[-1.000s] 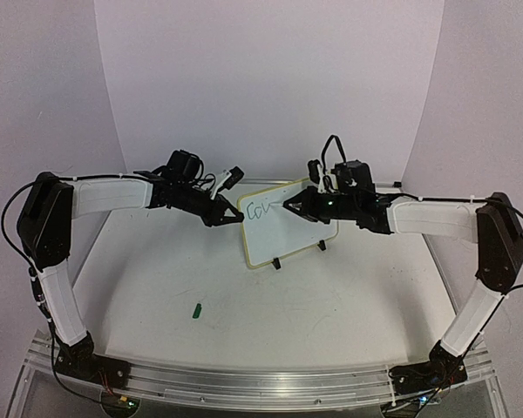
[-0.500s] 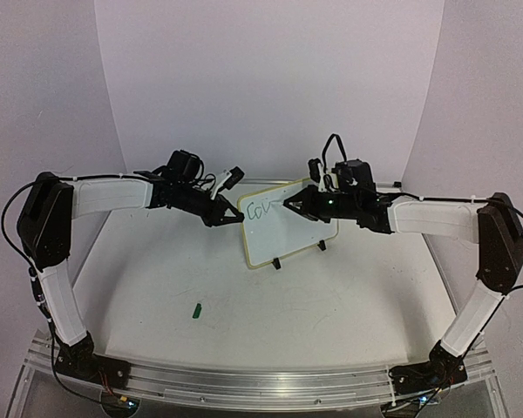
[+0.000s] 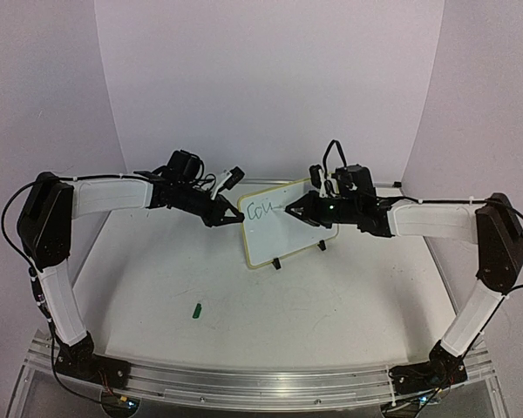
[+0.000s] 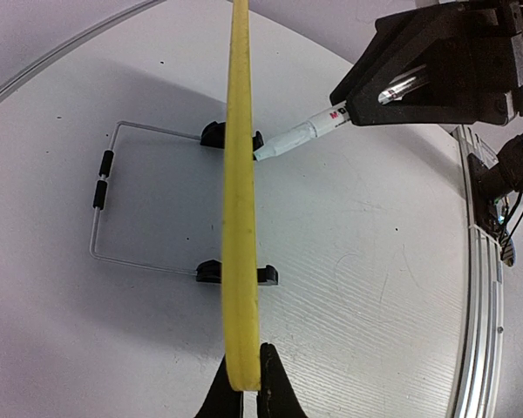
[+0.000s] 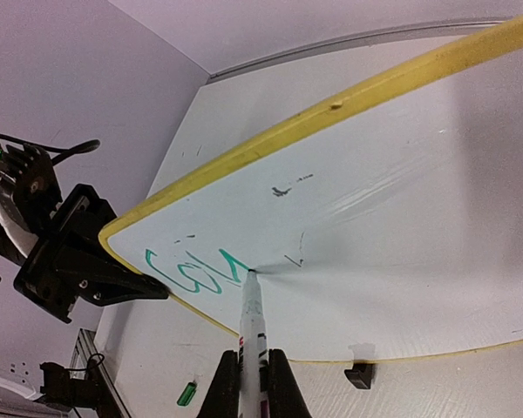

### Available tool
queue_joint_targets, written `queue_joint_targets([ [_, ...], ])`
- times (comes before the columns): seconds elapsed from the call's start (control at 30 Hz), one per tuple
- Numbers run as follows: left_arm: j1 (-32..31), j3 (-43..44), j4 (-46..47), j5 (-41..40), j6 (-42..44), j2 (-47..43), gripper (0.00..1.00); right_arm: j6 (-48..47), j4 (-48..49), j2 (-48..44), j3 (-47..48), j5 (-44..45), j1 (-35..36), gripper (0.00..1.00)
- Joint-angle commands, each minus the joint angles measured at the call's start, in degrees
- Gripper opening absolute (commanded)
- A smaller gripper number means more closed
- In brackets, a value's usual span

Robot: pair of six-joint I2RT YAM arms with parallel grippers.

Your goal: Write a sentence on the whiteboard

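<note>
Firmly, the left hand (image 4: pixel 242 385) pinches the whiteboard (image 3: pixel 289 244); the right hand (image 5: pixel 251 383) grips a marker (image 5: pixel 251 320) — tip touching it.

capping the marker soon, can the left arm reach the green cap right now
Probably not now: the left gripper is shut on the whiteboard; the green cap lies unobstructed on the table.

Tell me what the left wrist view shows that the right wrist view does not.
Left wrist only: the wire stand behind the whiteboard, which shows edge-on. Right wrist only: the green letters on the board's face, and a small green cap on the table. Both: the left claw pinching the board's rim, and the marker in the right claw, tip against the board.
</note>
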Motion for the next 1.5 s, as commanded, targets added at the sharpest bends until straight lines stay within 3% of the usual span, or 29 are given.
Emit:
queue_joint_targets([
  [0.0,-0.62,1.86,-0.94,-0.73,1.04,0.92,0.00,0.28,1.41,0.59,0.01,0.42,-0.31,0.00],
  [0.9,-0.64,1.86,-1.12,-0.97,1.19,0.57,0.00,0.94,1.23,-0.37,-0.97,3.48,-0.33,0.00],
  [1.47,-0.63,1.68,-0.81,-1.33,0.87,0.49,0.00,-1.48,1.23,-8.49,-3.30,3.24,-0.40,0.00],
])
